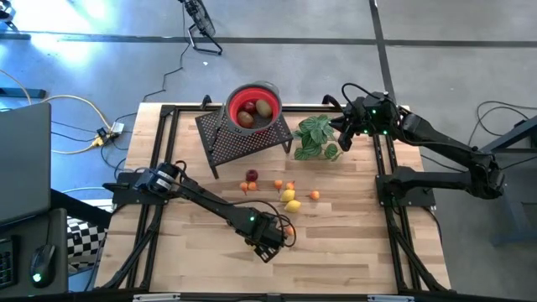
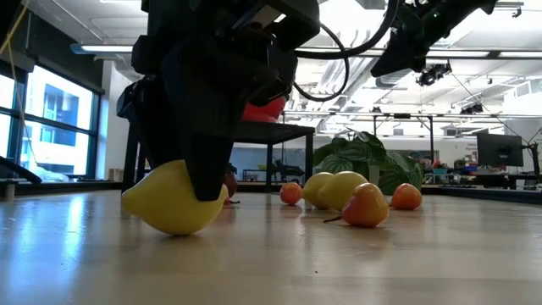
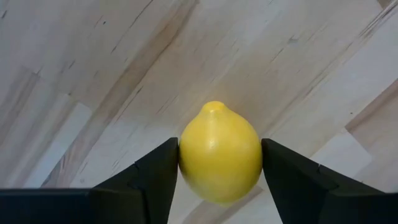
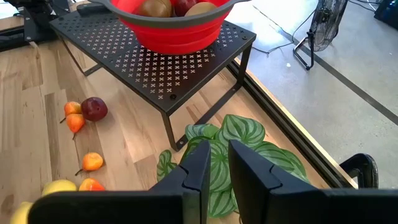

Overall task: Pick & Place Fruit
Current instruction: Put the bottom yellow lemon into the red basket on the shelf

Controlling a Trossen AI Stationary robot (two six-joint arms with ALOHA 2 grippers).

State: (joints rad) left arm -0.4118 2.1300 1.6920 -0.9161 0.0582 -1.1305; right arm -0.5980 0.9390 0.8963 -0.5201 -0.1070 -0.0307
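The pale wood worktop sat on grey concrete floor, with windows and ceiling lights in the room behind. Low at the front, the left pincer clasped a lemon resting on the boards. More fruit lay mid-worktop, some in a red bowl on a black rack. The right pincer, nearly closed and empty, hung over the plant.

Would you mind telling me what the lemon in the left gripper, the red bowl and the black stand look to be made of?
Lemon: probably plastic, smooth with soft sheen. Red bowl: likely silicone or plastic, matte with grey rim. Black stand: seemingly painted metal, perforated with crosses.
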